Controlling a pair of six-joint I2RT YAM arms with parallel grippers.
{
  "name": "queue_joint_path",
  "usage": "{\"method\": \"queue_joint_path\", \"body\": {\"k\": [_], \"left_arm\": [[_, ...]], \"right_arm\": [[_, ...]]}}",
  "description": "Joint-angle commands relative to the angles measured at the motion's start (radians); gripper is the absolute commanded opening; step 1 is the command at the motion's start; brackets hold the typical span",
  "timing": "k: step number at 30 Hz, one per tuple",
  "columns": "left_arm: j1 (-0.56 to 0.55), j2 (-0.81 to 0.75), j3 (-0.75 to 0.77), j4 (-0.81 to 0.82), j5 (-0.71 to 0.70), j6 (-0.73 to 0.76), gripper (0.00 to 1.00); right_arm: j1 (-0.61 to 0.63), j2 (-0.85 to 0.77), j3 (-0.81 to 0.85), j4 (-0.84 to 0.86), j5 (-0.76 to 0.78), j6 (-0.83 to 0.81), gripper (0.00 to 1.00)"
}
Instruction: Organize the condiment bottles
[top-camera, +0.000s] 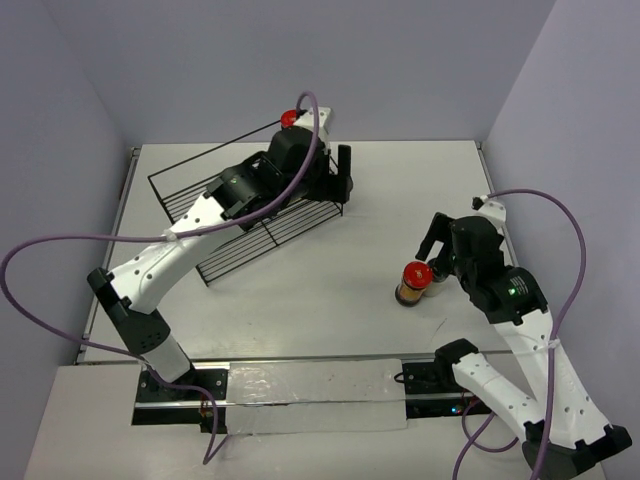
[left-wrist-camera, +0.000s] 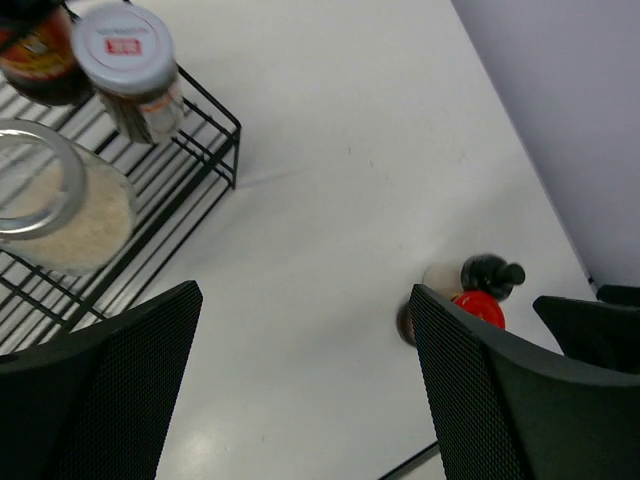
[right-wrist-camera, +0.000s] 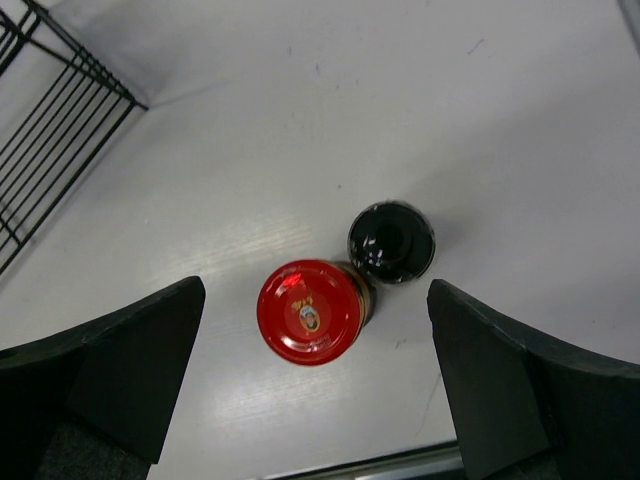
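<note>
A red-lidded jar of dark brown contents (top-camera: 412, 282) (right-wrist-camera: 308, 311) stands on the table with a black-lidded jar (right-wrist-camera: 391, 241) touching it on the far right. My right gripper (right-wrist-camera: 315, 375) (top-camera: 433, 248) is open above them, holding nothing. Both jars also show in the left wrist view, red lid (left-wrist-camera: 480, 308) and black lid (left-wrist-camera: 490, 272). Three jars stand in the black wire rack (left-wrist-camera: 205, 150): a clear pale one (left-wrist-camera: 55, 205), a white-lidded light brown one (left-wrist-camera: 125, 55) and a dark brown one (left-wrist-camera: 40, 65), whose red lid (top-camera: 289, 118) shows from above. My left gripper (left-wrist-camera: 300, 390) (top-camera: 338, 178) is open and empty at the rack's right end.
The wire rack (top-camera: 250, 240) lies slanted across the back left of the table, and its corner shows in the right wrist view (right-wrist-camera: 70, 100). Pale lavender walls close the back and both sides. A metal rail (top-camera: 300, 390) runs along the near edge.
</note>
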Motion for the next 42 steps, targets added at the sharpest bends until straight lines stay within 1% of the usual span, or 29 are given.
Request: {"method": "queue_joint_path", "body": {"k": [1,4,10,14,18,23,28,30,31,33,39,42], "left_arm": [[-0.003,0.033,-0.008,0.023,0.029,-0.017,0.93],[-0.003,0.030,-0.017,0.029,0.015,-0.040,0.93],[-0.003,0.022,-0.027,0.035,0.016,-0.063,0.93],[-0.004,0.001,-0.046,0.049,-0.021,-0.068,0.93],[-0.004,-0.007,-0.053,0.055,-0.025,-0.066,0.93],[-0.003,0.000,-0.053,0.053,-0.025,-0.067,0.93],[-0.003,-0.006,-0.059,0.053,-0.033,-0.064,0.93],[-0.003,-0.005,-0.060,0.053,-0.025,-0.060,0.93],[-0.003,-0.005,-0.059,0.053,-0.021,-0.060,0.93],[-0.003,-0.002,-0.060,0.051,-0.020,-0.060,0.93],[-0.003,-0.010,-0.070,0.050,-0.029,-0.062,0.93],[-0.003,-0.018,-0.073,0.047,-0.032,-0.062,0.93]], "right_arm": [[-0.002,-0.003,-0.020,-0.062,-0.100,0.026,1.00],[-0.001,0.000,-0.081,-0.048,-0.165,0.052,1.00],[0.009,0.035,-0.142,-0.005,-0.218,0.057,1.00],[0.033,0.081,-0.162,0.006,-0.182,0.076,1.00],[0.035,0.112,-0.154,-0.001,-0.116,0.091,1.00],[0.037,0.159,-0.162,0.019,-0.107,0.094,1.00],[0.045,0.182,-0.164,0.029,-0.106,0.089,0.96],[0.049,0.184,-0.170,0.041,-0.108,0.088,0.89],[0.052,0.186,-0.170,0.043,-0.106,0.089,0.88],[0.058,0.193,-0.170,0.046,-0.105,0.089,0.82],[0.078,0.208,-0.168,0.044,-0.094,0.093,0.70],[0.091,0.200,-0.165,0.044,-0.089,0.096,0.60]]}}
